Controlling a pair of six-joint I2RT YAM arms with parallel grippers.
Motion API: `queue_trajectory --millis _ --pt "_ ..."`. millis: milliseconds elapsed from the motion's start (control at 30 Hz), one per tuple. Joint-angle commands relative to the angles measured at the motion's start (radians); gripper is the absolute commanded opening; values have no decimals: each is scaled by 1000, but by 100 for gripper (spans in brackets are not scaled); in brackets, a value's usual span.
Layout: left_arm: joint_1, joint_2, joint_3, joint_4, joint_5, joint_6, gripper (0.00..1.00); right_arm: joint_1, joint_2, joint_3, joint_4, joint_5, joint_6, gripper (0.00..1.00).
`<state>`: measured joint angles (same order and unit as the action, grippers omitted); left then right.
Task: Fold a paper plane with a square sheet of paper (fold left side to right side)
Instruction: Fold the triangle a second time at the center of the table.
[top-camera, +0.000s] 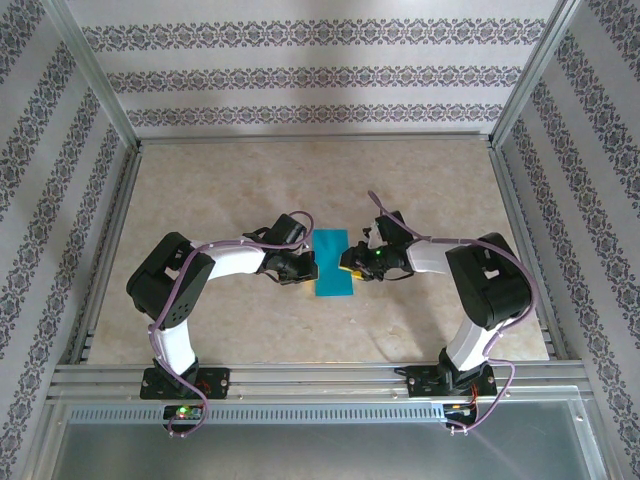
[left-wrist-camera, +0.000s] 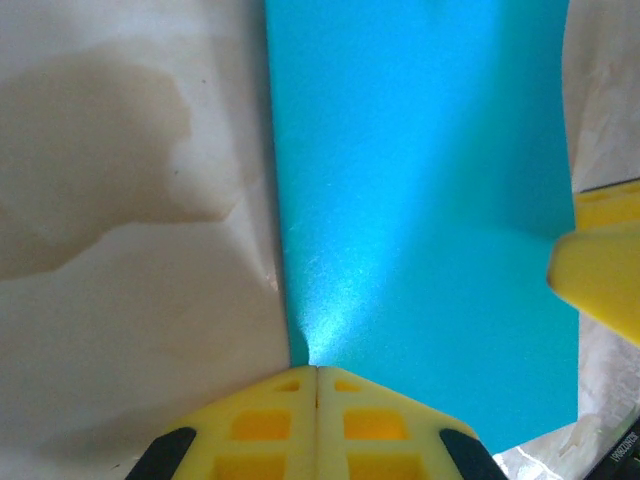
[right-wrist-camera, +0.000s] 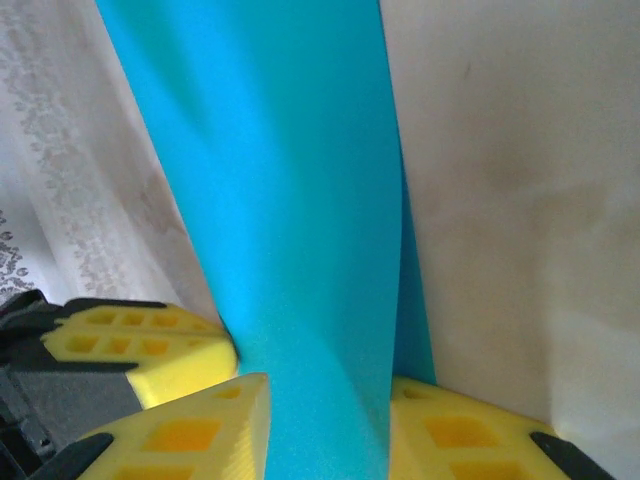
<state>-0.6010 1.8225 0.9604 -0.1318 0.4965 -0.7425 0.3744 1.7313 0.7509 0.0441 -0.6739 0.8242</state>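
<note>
Teal paper (top-camera: 333, 264) lies mid-table as a narrow upright strip, apparently folded in half already. L gripper (left-wrist-camera: 316, 372) fully closed, pressing its left edge. R gripper (right-wrist-camera: 328, 395) part-open w/ paper between fingers at right edge. Nose and wing folds remain.

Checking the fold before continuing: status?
Left tool shut at the paper edge. Right tool closing on paper. Paper folded, narrow rectangle. Nothing in the way.

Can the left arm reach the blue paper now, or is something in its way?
Probably yes. The left hand, shut, already meets the near left edge of the blue paper, with nothing between them. The right hand is closing on the opposite side.
</note>
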Motion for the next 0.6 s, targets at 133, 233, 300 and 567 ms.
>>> queue_trajectory --millis 133,233,300,567 --pt "-2 4 -3 -68 -29 30 1 -24 26 37 13 7 -41 31" --pt "-2 0 1 -62 -23 33 1 -26 28 39 3 15 -47 25" --pt "-2 -5 0 -50 -17 43 1 -26 28 42 -16 29 -57 18" --pt "-2 -86 -12 -36 -35 73 24 -27 -11 36 -43 34 -59 3"
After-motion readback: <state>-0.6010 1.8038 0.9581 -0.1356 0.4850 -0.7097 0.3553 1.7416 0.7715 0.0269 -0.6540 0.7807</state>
